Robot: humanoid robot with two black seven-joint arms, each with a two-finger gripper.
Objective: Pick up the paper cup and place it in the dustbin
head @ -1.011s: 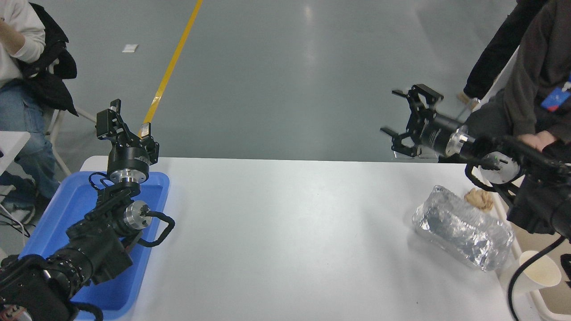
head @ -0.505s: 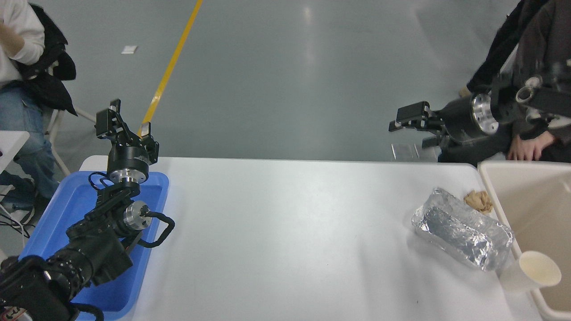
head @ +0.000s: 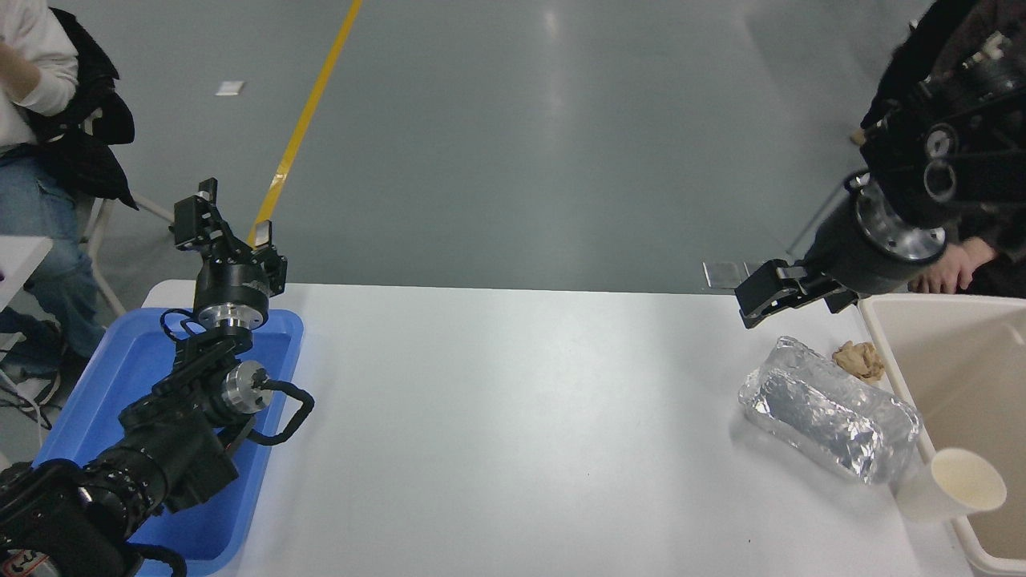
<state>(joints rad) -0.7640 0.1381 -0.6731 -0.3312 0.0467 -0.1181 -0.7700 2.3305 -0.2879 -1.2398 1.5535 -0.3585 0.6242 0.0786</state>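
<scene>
We're seeing the paper cup (head: pixel 951 483) sitting at about 4 o'clock on the white table (head: pixel 513 433), upright and tilting slightly, mouth open, touching or just beside the dustbin (head: pixel 954 377) rim. It's lying at roughly 5 o'clock from the right gripper (head: pixel 760 300), well apart from it, nothing gripping it. The cup is looking plain cream-white, tapered, with a rolled rim and a bare inside. At its 10 o'clock the crumpled foil tray (head: pixel 830 409) is lying just beside it, and the brown paper wad (head: pixel 859 359) is sitting past the tray, by the bin wall. The right gripper is hanging over the table's far edge at 2 o'clock, pointing left and down; its black fingers are overlapping, so we can't tell the gap. The left gripper (head: pixel 226 223) is parking at 9 o'clock over the blue tray (head: pixel 264 449), fingers standing apart, holding nothing. Beyond: grey floor, yellow line (head: pixel 309 120), people at both far corners.
</scene>
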